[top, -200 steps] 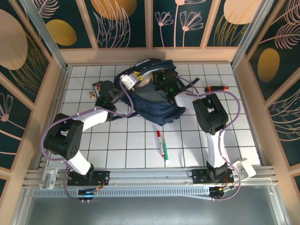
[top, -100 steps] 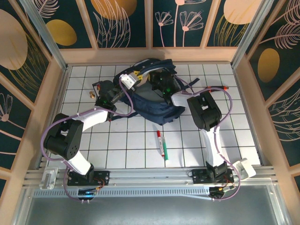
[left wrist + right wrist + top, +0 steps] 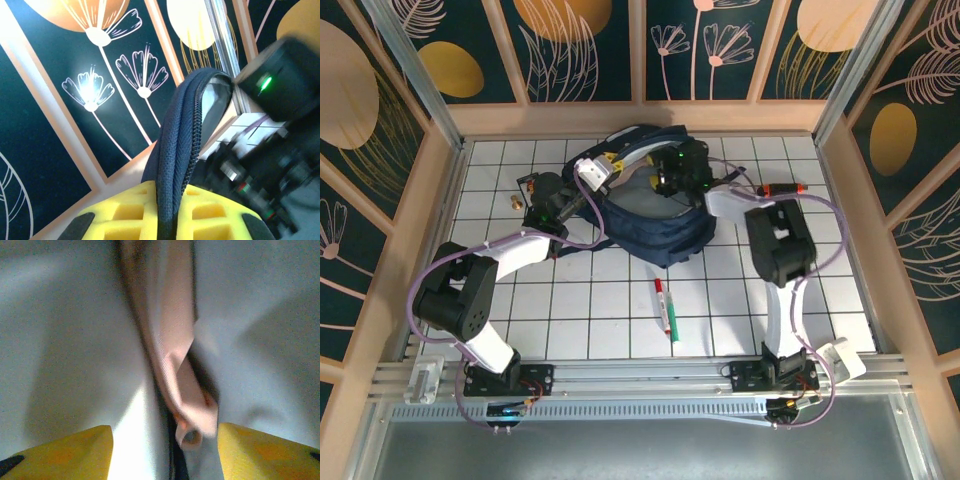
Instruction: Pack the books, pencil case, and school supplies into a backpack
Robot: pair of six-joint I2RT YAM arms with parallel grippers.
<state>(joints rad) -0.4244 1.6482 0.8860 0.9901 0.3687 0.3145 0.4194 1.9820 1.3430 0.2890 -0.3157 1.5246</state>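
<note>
The dark navy backpack (image 3: 650,225) lies at the back of the table with its mouth held apart. My left gripper (image 3: 595,170) is shut on the backpack's zipped rim (image 3: 182,140), the fabric pinched between its yellow fingers (image 3: 120,215). My right gripper (image 3: 665,178) reaches into the mouth. In its wrist view the fingers (image 3: 75,450) stand open, and the salmon-pink pencil case (image 3: 170,340) lies loose between them against the pale grey lining (image 3: 65,340). The red-capped marker pen (image 3: 665,308) lies on the table in front of the backpack. The books are hidden.
A red-and-black handled tool (image 3: 782,188) lies right of the backpack, near the right arm's elbow (image 3: 778,240). A small brown piece (image 3: 516,201) sits at the left by the left arm's wrist. Wooden walls close the table on three sides.
My right gripper has opened and let go of the pencil case inside the backpack. The right elbow swung left, then back right. The left gripper has held still.
</note>
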